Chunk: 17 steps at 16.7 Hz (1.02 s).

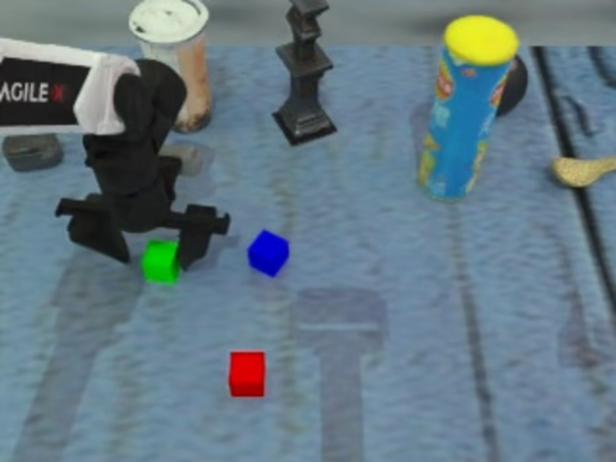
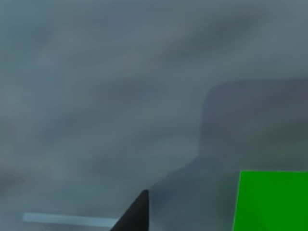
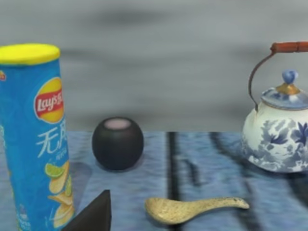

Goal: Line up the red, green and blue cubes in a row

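While the left hand (image 1: 152, 252) straddles the green cube (image 1: 161, 261), fingers spread on either side and not yet pinching, the cube sits on the tabletop (image 1: 414, 327).

Landmark: red cube (image 1: 247, 373).
- Chip can (image 1: 466, 108): far back and right of it.
- Blue cube (image 1: 269, 252): just behind it, slightly right.
- Green cube: behind and left.

Judgement: centre the fingers on the green faces, close squarely, lift before carrying. Open room lies either side of the red cube; front edge is near. Right arm parked out of top view; its hand's state I cannot tell.

Blue-grey table (image 1: 404, 385) with cubes, chip can (image 1: 465, 111), perhaps a spoon (image 1: 582, 170).
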### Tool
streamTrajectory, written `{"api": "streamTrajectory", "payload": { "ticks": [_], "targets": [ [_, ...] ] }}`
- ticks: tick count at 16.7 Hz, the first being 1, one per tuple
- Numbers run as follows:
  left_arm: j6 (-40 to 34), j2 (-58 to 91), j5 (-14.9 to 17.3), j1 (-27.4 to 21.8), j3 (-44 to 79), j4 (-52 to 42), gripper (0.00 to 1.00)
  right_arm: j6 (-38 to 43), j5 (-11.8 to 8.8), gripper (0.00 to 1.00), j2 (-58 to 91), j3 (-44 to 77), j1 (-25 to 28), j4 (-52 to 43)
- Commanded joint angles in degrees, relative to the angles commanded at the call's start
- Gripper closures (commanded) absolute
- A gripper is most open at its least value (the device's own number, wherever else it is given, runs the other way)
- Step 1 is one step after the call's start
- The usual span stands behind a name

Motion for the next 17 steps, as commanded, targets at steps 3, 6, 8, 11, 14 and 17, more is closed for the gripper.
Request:
{"api": "streamTrajectory", "payload": {
  "ticks": [3, 6, 8, 11, 14, 17],
  "targets": [
    [0.0, 0.0, 0.0, 0.0, 0.0, 0.0, 0.83, 0.0, 0.0, 0.0, 0.0, 0.0, 0.0, 0.0],
    [0.0, 0.0, 0.0, 0.0, 0.0, 0.0, 1.0, 0.0, 0.0, 0.0, 0.0, 0.0, 0.0, 0.0],
    [0.0, 0.0, 0.0, 0.0, 0.0, 0.0, 1.0, 0.0, 0.0, 0.0, 0.0, 0.0, 0.0, 0.0],
    [0.0, 0.0, 0.0, 0.0, 0.0, 0.0, 1.0, 0.0, 0.0, 0.0, 0.0, 0.0, 0.0, 0.0],
    [0.1, -1.2, -0.1, 0.1, 0.4, -0.4, 1.0, 0.0, 0.0, 0.0, 0.0, 0.0, 0.0, 0.0],
    [0.1, -2.1, -0.1, 0.2, 2.0, -2.8, 1.0, 0.0, 0.0, 0.0, 0.0, 0.0, 0.0, 0.0]
  ]
}}
